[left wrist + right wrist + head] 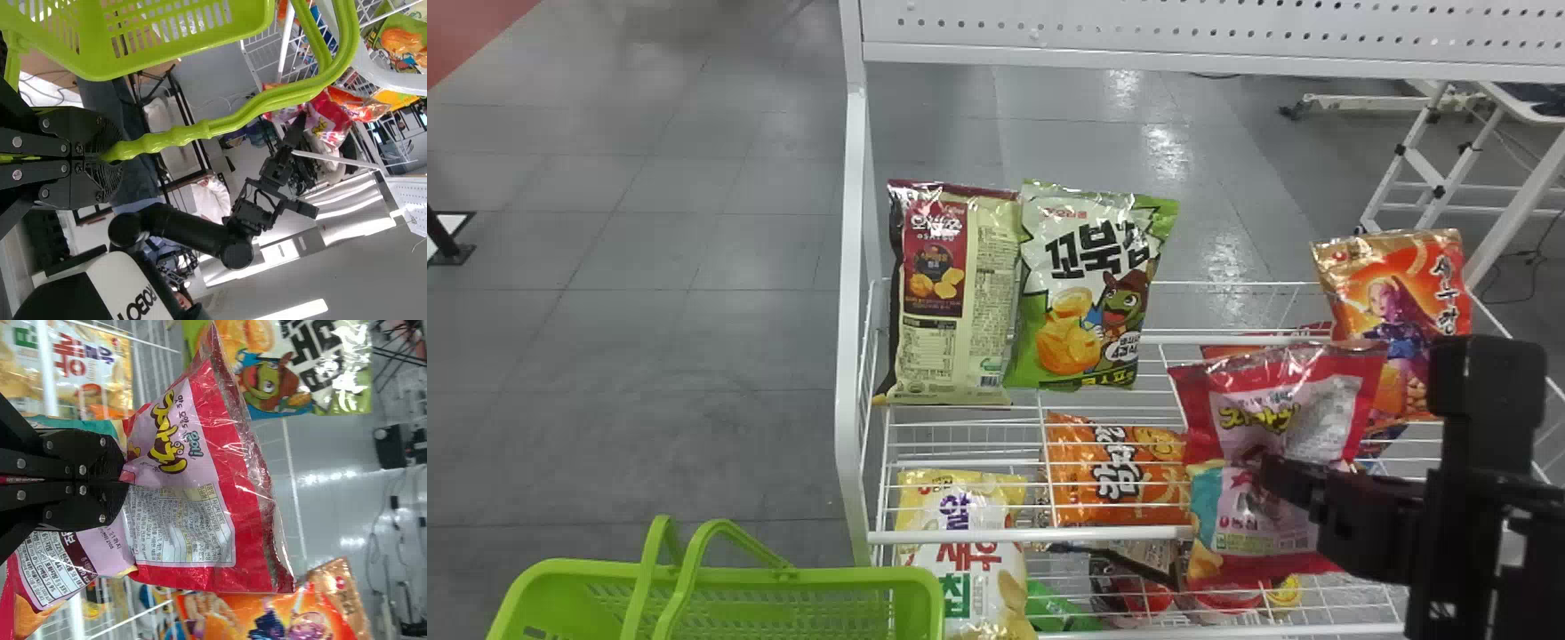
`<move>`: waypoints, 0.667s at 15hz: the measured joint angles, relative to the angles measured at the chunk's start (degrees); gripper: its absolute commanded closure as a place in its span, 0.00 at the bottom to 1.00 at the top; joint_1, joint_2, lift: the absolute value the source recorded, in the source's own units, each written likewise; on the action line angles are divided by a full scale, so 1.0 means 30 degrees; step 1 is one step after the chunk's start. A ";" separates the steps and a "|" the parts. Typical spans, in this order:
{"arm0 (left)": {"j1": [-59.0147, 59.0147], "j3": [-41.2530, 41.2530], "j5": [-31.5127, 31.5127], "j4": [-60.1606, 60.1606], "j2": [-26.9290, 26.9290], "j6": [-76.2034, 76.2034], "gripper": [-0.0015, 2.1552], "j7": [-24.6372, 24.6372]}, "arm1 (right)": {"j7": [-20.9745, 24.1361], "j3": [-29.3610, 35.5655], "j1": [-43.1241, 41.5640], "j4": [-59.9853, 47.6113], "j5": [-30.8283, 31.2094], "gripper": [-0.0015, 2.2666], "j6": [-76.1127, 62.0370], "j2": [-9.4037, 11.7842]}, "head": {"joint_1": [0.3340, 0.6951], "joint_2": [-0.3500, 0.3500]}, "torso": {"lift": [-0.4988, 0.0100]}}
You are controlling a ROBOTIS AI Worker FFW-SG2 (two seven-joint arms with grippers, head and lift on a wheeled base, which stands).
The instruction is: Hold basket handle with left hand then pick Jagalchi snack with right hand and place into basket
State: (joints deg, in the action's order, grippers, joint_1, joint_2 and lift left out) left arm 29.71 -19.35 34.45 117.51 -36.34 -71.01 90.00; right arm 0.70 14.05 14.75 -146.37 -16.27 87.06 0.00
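My right gripper [1272,476] is shut on the red and pink Jagalchi bag [1263,533], in front of the rack's right part. In the right wrist view the right gripper [125,480] pinches the middle of the Jagalchi bag [257,513], whose top edge is away from the fingers. The green basket [854,578] is at the head view's lower left, its handle [685,569] raised. In the left wrist view my left gripper [107,150] is shut on the basket handle [260,105], with the basket [167,50] alongside.
A white wire rack [854,311] holds a cream and maroon bag [951,293], a green bag [1089,293], an orange bag [1116,471] and a yellow bag [965,551]. Another orange bag [1396,311] stands behind the right gripper. Floor [649,400] lies left of the rack.
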 measured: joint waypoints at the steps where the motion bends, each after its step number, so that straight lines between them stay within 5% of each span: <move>1: -0.0001 0.0003 0.0000 -0.0005 0.0023 0.0008 1.00 0.0000 | 0.0000 0.0285 0.0024 -0.0363 -0.0453 0.94 0.0579 0.0000 | 1.00 0.41 | 0.96; 10: -0.0001 0.0036 0.0000 -0.0002 0.0153 0.0036 1.00 0.0000 | 0.0287 0.0772 -0.0151 -0.2344 -0.4298 0.94 0.0908 0.0000 | 1.00 0.53 | 0.96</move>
State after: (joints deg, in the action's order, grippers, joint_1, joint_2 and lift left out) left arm 29.70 -19.24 34.45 117.50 -35.88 -70.90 90.00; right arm 1.56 16.37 14.29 -153.40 -29.16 89.79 0.00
